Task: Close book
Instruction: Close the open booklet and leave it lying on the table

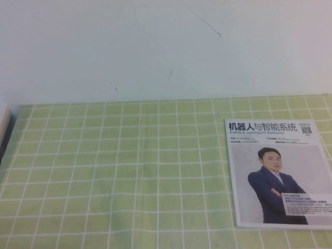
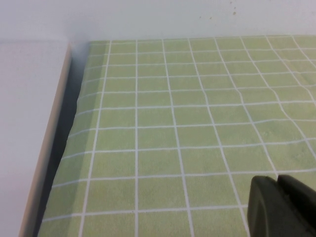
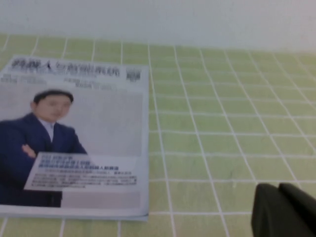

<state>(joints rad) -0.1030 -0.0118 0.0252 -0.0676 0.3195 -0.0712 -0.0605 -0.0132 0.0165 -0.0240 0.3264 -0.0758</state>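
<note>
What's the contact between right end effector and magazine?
Apart. Right wrist view shows cloth between right end effector and magazine; left end effector hovers far left.

Left gripper [image 2: 282, 207], over the desk [image 1: 129, 171] near its left edge: only a dark tip shows, the rest cut off. Right gripper [image 3: 284, 210], near the book [image 1: 280, 174]: same. Book: right edge cut off in the high view; small cover print illegible. White object [image 1: 4, 122] at the desk's left: mostly out of frame.
</note>
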